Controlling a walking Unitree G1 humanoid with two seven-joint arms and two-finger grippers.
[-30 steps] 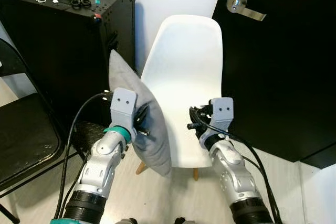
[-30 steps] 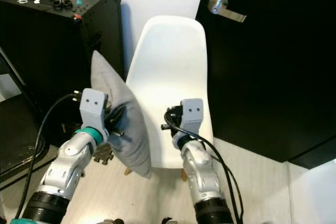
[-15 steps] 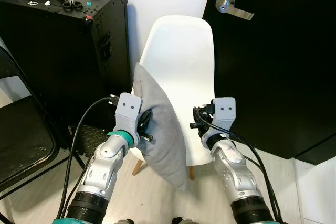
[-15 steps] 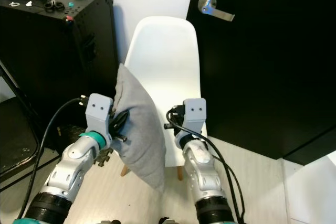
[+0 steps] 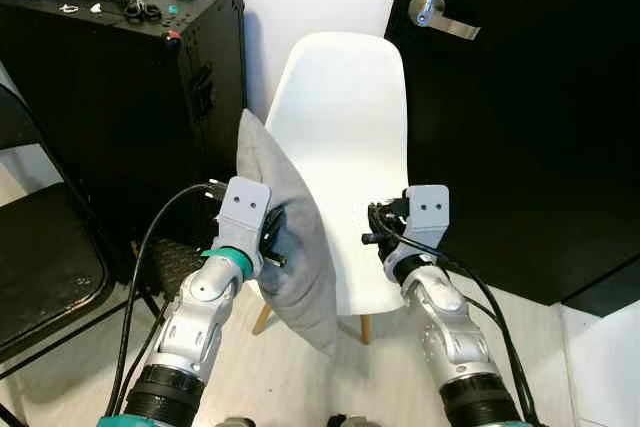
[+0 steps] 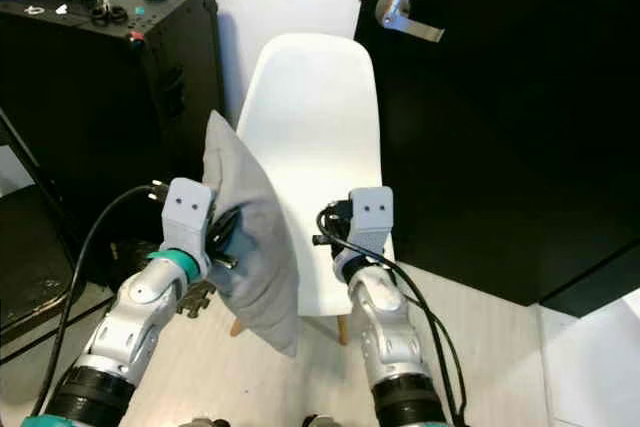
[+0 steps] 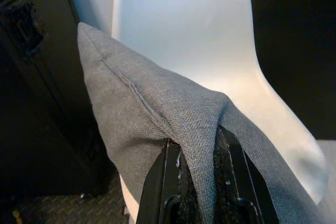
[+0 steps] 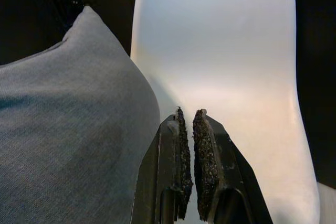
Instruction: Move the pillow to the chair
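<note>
Left gripper [image 7: 197, 174] pinches grey pillow [image 5: 285, 237] edge, fingertips buried in fabric; pillow hangs upright at white chair [image 5: 345, 137] left front edge, hiding seat side. Right gripper [image 8: 188, 153] nearly closed, empty, over seat. Black case [image 5: 120, 97] left.

A: How is the left gripper [image 7: 202, 182]?
B: Raised, its 2 fingers pinched on grey fabric.
A: The right gripper [image 8: 189, 166]?
B: Forward, fingers nearly together, holding nothing.
</note>
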